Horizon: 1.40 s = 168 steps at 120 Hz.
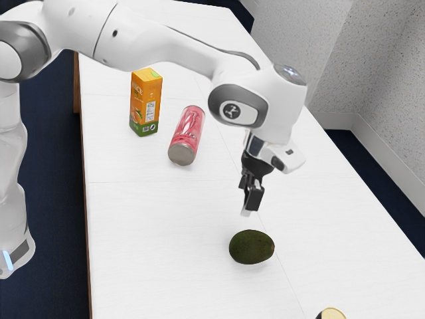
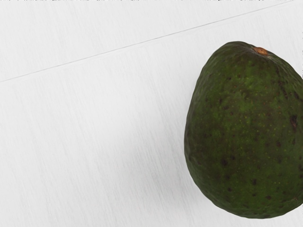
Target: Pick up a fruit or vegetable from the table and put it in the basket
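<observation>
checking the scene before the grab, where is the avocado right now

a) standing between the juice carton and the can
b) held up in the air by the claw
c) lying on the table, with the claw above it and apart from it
c: the avocado lies on the white table, and there is a gap between it and the claw above.

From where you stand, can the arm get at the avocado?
Probably yes: the gripper hangs above the table near the avocado, with nothing visible between them.
</observation>
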Tool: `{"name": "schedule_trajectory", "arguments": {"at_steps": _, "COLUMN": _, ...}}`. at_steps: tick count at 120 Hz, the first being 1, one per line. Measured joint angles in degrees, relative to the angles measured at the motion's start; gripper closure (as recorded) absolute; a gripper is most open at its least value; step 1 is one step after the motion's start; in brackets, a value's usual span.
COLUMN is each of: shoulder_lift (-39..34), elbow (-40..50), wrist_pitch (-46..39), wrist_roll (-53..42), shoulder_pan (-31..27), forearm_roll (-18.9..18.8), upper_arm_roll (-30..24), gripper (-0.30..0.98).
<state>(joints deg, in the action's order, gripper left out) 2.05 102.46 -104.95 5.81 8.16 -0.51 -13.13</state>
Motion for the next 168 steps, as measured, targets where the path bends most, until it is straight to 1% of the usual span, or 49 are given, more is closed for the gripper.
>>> {"name": "schedule_trajectory", "arguments": {"at_steps": 34, "shoulder_lift": -0.86, "elbow": 3.15, "wrist_pitch": -2.48, "wrist_roll": 0.22, "shoulder_pan": 0.58, "forearm_roll": 1.19, "upper_arm_roll": -0.17, "gripper": 0.0}}
{"name": "schedule_trajectory", "arguments": {"at_steps": 63, "shoulder_lift": -0.79, "elbow": 3.02, "wrist_pitch": -3.43, "wrist_roll": 0.26, "shoulder_pan": -0.41, "forearm_roll": 1.22, "upper_arm_roll": -2.58, "gripper": 0.0}}
{"name": "schedule_trajectory", "arguments": {"at_steps": 80, "shoulder_lift": -0.77, "elbow": 3.19, "wrist_pitch": -3.99, "wrist_roll": 0.27, "shoulder_pan": 0.83, "forearm_roll": 1.21, "upper_arm_roll": -2.69, "gripper": 0.0}}
{"name": "schedule_trajectory", "arguments": {"at_steps": 105, "shoulder_lift": -0.51, "elbow": 3.2, "wrist_pitch": -4.35, "wrist_roll": 0.15, "shoulder_pan": 3.17, "forearm_roll": 0.94, "upper_arm_roll": -1.4, "gripper": 0.0}}
{"name": "schedule_trajectory", "arguments": {"at_steps": 132, "shoulder_lift": 0.46, "elbow": 2.85, "wrist_pitch": -4.5, "wrist_roll": -0.15, "shoulder_pan": 1.78, "forearm_roll": 0.68, "upper_arm_roll": -0.71, "gripper": 0.0}}
{"name": "schedule_trajectory", "arguments": {"at_steps": 152, "shoulder_lift": 1.75, "elbow": 0.9, "wrist_pitch": -4.4, "wrist_roll": -0.44, "shoulder_pan": -0.2, "forearm_roll": -0.03, "upper_arm_roll": -0.21, "gripper": 0.0}}
{"name": "schedule_trajectory", "arguments": {"at_steps": 168, "shoulder_lift": 2.25, "elbow": -0.78, "wrist_pitch": -4.24, "wrist_roll": -0.61, "shoulder_pan": 0.45, "forearm_roll": -0.2, "upper_arm_roll": -0.41, "gripper": 0.0}}
